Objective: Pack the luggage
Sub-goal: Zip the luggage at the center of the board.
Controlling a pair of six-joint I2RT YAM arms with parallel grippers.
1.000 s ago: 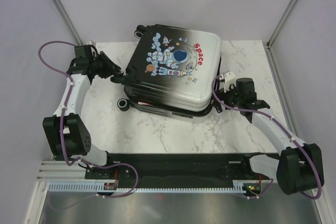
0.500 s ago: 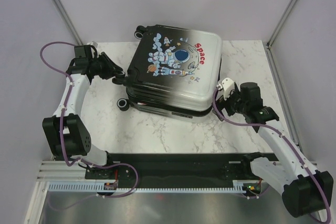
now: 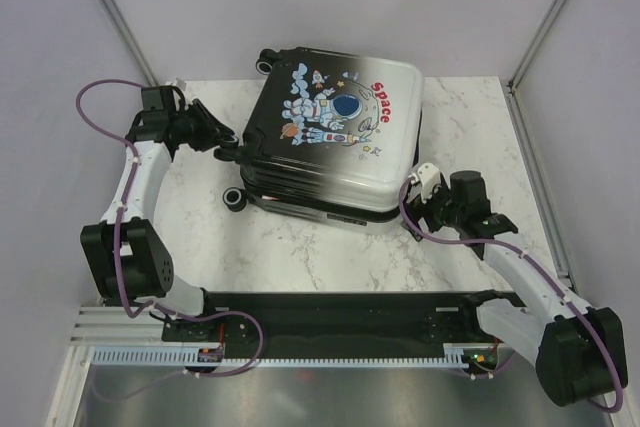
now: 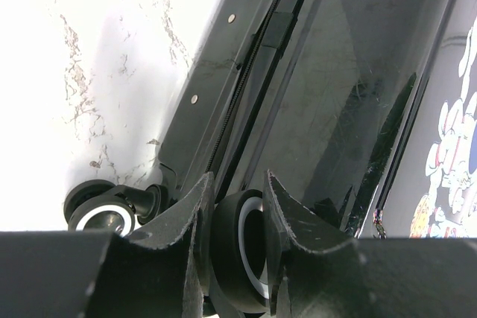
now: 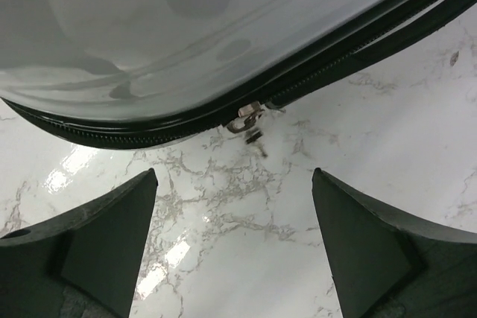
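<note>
The luggage (image 3: 330, 137) lies flat and closed on the marble table, astronaut print and red "Space" facing up. At its left edge my left gripper (image 3: 228, 147) is shut on one black wheel (image 4: 240, 247), which sits between the two fingers in the left wrist view. My right gripper (image 3: 418, 211) hangs open just off the luggage's front right corner, a little above the table. In the right wrist view its fingers (image 5: 112, 221) frame bare marble, and a metal zipper pull (image 5: 250, 118) hangs from the black zipper line just ahead of them.
A second wheel (image 4: 100, 214) stands left of the held one, and another wheel (image 3: 235, 198) shows at the luggage's far left corner. The marble table (image 3: 300, 252) ends at grey walls with metal posts left and right. The arm bases sit on a black rail (image 3: 340, 317).
The right arm has pulled back and down from the luggage's right side to its front right corner, still open. The left arm and the luggage have not moved.
</note>
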